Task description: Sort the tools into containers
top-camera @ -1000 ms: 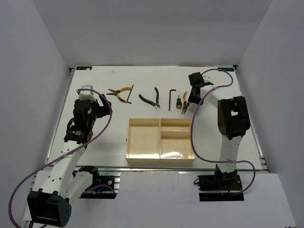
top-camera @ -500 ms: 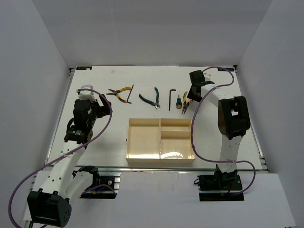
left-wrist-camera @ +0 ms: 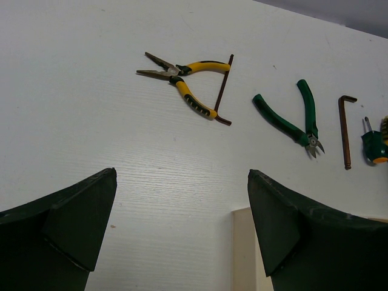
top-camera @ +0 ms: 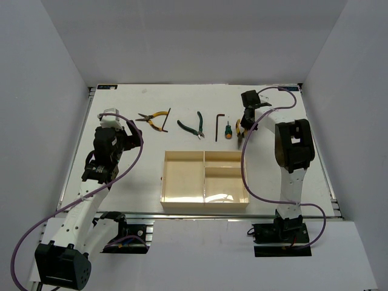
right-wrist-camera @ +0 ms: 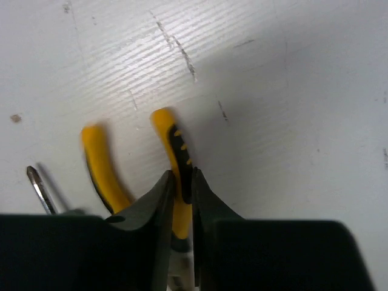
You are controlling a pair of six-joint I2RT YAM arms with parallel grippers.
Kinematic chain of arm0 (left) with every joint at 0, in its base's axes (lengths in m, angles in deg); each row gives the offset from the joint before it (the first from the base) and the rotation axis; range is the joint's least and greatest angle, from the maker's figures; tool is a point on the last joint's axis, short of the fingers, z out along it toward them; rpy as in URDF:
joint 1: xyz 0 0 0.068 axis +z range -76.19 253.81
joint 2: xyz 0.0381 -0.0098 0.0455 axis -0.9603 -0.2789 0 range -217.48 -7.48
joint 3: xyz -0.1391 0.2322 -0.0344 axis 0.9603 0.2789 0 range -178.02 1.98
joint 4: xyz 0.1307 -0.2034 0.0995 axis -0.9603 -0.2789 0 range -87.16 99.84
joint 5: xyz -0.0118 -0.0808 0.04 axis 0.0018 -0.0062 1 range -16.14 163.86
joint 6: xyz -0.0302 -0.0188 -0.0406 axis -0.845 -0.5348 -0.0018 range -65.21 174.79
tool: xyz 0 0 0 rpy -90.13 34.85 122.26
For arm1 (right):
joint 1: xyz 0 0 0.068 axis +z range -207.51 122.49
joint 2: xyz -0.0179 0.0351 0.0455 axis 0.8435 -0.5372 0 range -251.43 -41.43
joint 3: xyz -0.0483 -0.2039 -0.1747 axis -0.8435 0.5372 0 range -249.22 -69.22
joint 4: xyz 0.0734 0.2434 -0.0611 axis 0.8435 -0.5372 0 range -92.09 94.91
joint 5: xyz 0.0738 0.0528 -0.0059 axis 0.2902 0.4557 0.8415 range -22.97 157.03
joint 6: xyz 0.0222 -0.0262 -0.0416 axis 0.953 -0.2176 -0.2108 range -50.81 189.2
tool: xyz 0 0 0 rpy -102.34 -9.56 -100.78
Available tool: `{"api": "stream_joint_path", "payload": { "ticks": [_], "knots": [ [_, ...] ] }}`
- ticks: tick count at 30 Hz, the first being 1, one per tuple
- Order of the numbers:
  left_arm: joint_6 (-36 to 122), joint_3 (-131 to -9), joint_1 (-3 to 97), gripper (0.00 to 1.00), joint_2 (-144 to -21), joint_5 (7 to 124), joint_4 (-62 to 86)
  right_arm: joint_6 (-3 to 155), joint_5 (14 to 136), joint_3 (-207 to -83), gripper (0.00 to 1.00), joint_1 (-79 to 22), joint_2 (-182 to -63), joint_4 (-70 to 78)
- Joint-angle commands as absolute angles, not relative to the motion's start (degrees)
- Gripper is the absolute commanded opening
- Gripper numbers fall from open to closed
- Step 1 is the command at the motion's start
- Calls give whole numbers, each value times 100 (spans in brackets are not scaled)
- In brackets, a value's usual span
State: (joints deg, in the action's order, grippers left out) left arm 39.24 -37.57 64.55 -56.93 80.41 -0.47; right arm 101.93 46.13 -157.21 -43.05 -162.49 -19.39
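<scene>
Now, right gripper, far right of table: jaws narrowed since a moment ago and pinch one handle of the right-hand yellow pliers. The pliers lie flat beside the small screwdriver. Left gripper: spread wide, holding nothing. Tray: near centre, no tool in it. Judgement: first pick under way, lift not yet made.
</scene>
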Motion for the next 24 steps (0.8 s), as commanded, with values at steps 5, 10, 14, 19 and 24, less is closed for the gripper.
{"api": "stream_joint_path", "payload": {
  "ticks": [5,10,14,19,24],
  "knots": [
    [3888,-3985,6423,98,-5670,7966,-80,10163,4418,-15878,0,-4450,-16202,-2181],
    [3879,-3977,6423,98,-5679,7931,-62,10110,4015,-15808,0,-4564,-15886,-2199],
    [3879,-3977,6423,98,-5688,7922,-62,10031,3891,-15677,0,-4591,-15324,-2084],
    [3888,-3985,6423,98,-5714,7940,-71,10005,4075,-15562,0,-4504,-14648,-2014],
    [3870,-3985,6423,98,-5723,7931,-71,10005,4479,-15088,0,-4556,-13909,-1760]
  ]
}}
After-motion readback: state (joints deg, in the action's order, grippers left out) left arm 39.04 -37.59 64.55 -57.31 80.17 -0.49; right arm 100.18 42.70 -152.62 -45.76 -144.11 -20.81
